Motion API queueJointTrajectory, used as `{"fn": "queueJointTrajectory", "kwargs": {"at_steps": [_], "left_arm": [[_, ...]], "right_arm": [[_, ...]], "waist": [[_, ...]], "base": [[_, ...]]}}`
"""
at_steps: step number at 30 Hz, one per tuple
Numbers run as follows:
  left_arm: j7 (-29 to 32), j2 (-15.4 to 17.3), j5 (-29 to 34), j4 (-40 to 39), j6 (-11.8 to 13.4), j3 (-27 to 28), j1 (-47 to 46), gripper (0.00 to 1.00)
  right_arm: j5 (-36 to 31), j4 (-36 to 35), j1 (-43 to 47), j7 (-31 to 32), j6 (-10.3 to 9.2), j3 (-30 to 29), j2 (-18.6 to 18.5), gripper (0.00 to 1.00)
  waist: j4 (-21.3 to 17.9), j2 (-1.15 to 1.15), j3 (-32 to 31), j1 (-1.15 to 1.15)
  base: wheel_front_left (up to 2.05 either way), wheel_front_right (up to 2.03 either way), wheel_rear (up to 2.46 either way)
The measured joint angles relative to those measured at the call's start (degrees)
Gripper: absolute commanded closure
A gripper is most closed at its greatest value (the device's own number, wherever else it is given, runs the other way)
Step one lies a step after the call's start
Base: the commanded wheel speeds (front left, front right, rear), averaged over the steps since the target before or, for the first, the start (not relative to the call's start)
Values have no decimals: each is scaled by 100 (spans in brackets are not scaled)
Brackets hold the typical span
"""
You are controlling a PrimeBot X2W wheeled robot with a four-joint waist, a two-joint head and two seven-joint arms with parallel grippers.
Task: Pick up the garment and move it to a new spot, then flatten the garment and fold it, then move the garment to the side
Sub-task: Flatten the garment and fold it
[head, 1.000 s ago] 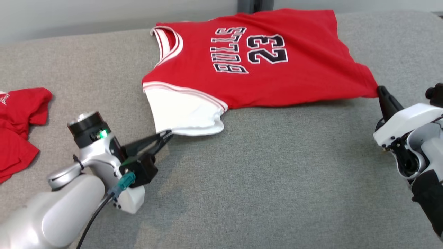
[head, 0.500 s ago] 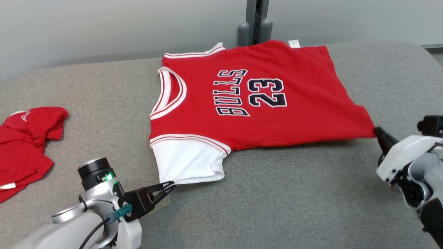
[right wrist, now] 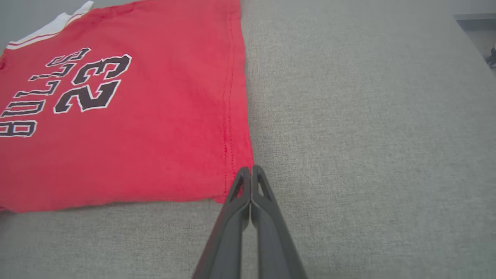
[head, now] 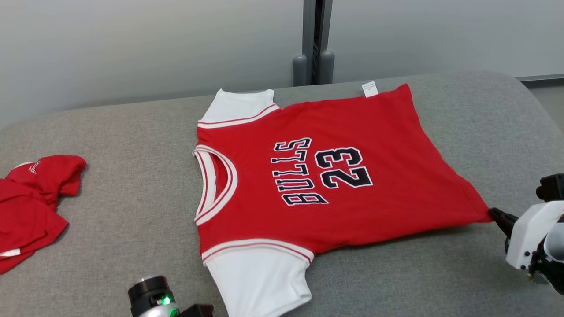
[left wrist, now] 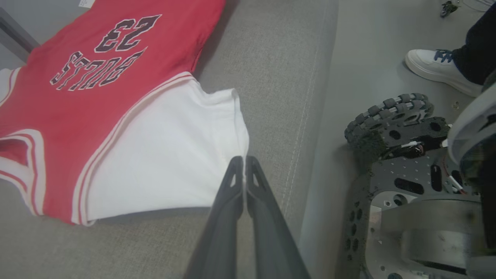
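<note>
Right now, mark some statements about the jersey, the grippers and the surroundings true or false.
1. The left gripper is shut on the jersey's white sleeve. True.
2. The right gripper is open, clear of the jersey. False: it is shut on the red hem corner.
3. The jersey lies bunched in a heap. False: it is spread out, print up.
4. A second red garment lies on the grey surface toward the robot's left. True.
5. A white shoe stands on the floor in the left wrist view. True.
</note>
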Motion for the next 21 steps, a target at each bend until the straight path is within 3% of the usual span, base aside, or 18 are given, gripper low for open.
{"fn": "queueJointTrajectory", "kwargs": {"at_steps": [13,21], "left_arm": [[1051,344,-1144,-1222,0,-3,252,100],[1574,565,-1345,-1562,0,-4,495,100]], "right_arm": [[1214,-639,491,1791,0,235,-739,100],[1792,-898,783,2739,0,238,-1116,100]], "waist": [[-67,0,-136,0],[-102,0,-215,0]], "base": [[0,0,0],[0,0,0]]}}
